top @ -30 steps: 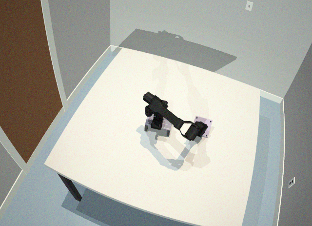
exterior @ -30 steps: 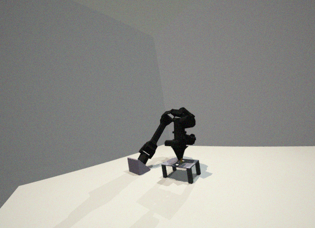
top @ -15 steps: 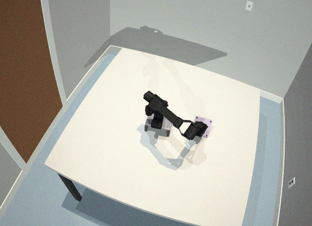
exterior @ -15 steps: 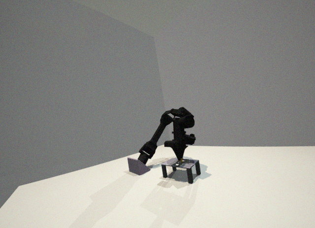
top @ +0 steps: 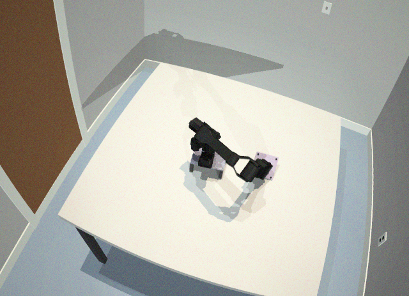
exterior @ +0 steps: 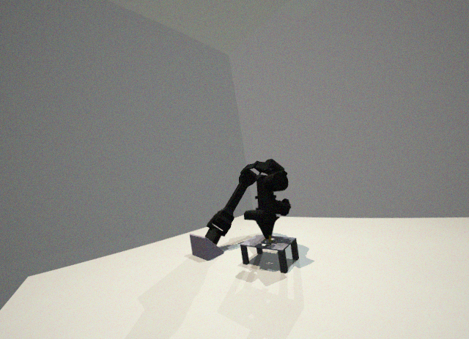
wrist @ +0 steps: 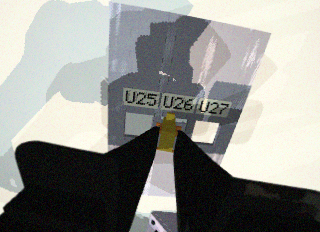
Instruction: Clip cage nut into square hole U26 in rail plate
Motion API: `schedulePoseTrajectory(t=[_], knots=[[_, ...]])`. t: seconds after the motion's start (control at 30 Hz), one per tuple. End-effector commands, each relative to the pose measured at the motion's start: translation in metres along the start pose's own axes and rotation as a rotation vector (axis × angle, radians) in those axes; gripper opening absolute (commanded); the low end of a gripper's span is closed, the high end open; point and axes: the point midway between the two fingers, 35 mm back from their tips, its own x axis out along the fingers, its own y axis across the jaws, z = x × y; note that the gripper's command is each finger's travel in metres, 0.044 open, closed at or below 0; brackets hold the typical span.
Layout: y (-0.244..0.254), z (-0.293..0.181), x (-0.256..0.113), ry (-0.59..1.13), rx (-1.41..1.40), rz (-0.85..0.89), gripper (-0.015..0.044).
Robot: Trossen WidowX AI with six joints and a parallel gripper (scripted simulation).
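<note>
The cage nut (wrist: 168, 133) (exterior: 270, 239) is yellow with small orange parts at its sides. My gripper (wrist: 167, 133) (exterior: 269, 237) points down and is shut on it, one black finger on each side. The nut is at the U26 hole (wrist: 181, 124), covering most of it in the wrist view; whether its wings are inside the hole cannot be told. The rail plate (wrist: 150, 42) (exterior: 251, 243) (top: 218, 162) is a shiny grey-lilac sheet on dark legs, labelled U25, U26 and U27. In the top view the arm hides the nut and fingertips.
The U25 hole (wrist: 139, 124) and the U27 hole (wrist: 205, 132) lie either side of the nut. Dark legs (exterior: 283, 261) hold the plate above the table (top: 148, 200). The arm's lilac base block (exterior: 202, 247) (top: 273, 161) stands beside the rail plate.
</note>
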Motion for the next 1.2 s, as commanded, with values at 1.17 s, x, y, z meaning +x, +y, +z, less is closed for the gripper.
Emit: schedulePoseTrajectory(t=[1.17], knots=[[-0.0039, 0.0003, 0.0027, 0.004, 0.0, 0.097, 0.0037]])
